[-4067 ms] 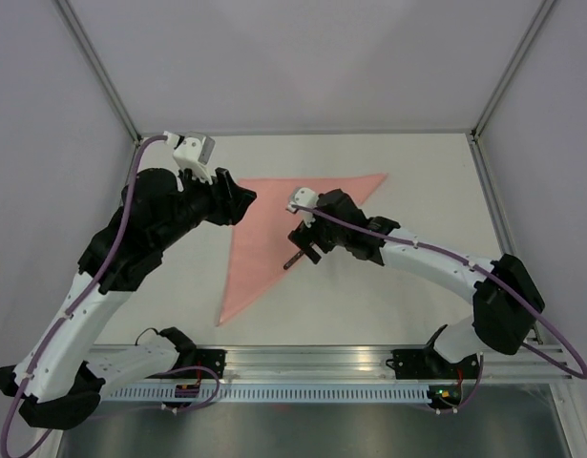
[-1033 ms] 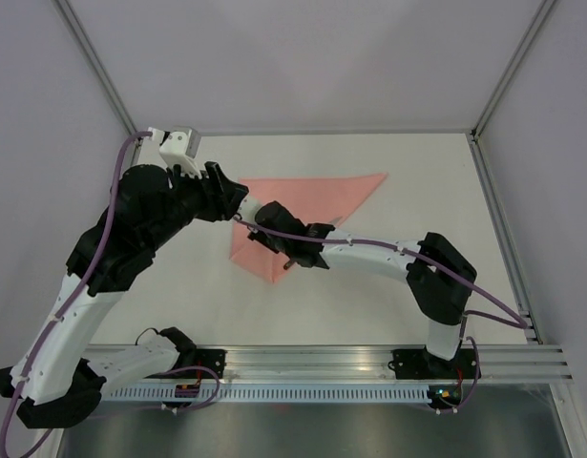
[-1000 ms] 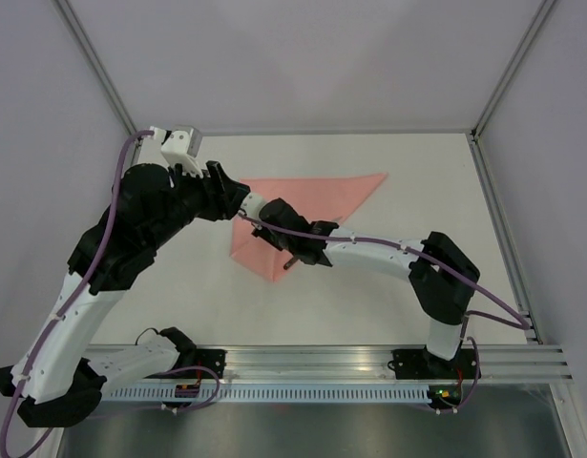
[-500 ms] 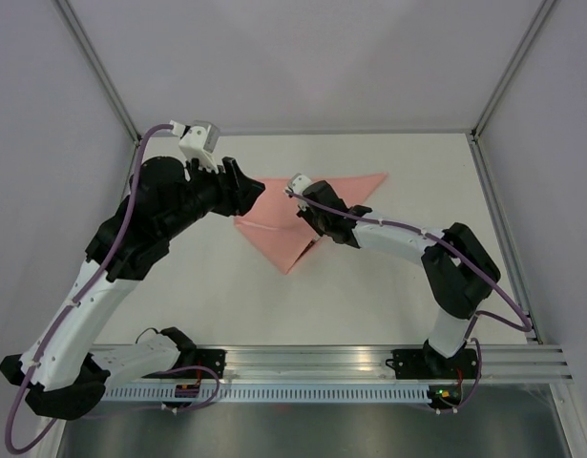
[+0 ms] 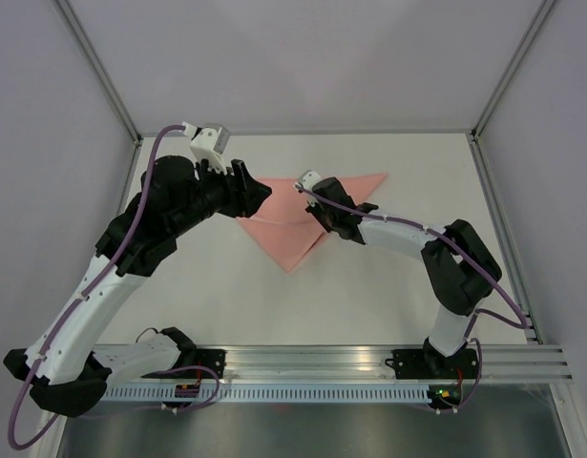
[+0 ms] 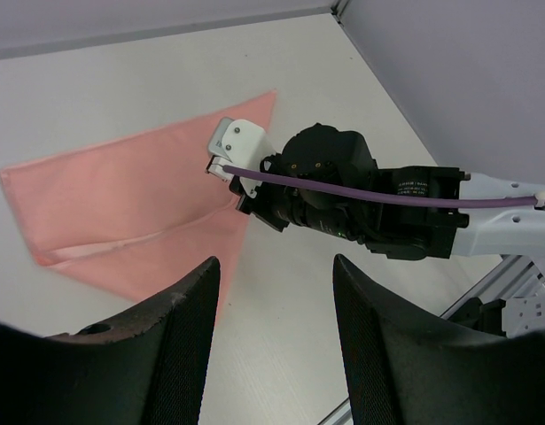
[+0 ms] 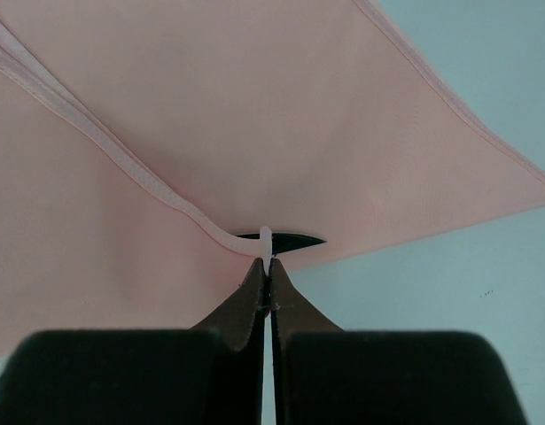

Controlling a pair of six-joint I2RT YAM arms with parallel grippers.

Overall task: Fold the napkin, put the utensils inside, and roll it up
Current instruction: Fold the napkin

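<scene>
Fingers of right gripper (image 7: 268, 266) are clenching on a hem of the napkin (image 5: 285, 239). Fingers of left gripper (image 6: 274, 266) are hanging released, grasping nothing, over the napkin's 10 o'clock corner. Worktop (image 5: 388, 277) is carrying the napkin mid-surface. The napkin is lying partly folded, long edge running 9 to 3 o'clock, tip pointing to 6. The hem is curling up at the pinch.

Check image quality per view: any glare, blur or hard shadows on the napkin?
Top external: even soft light, no glare, napkin crisp, shadows faint. Left wrist: the left hand is a dark, underexposed foreground; napkin beyond is in focus. Right wrist: the right hand, shut on the napkin's hem, reads near-black; a black utensil's tip shows under the lifted hem.
</scene>
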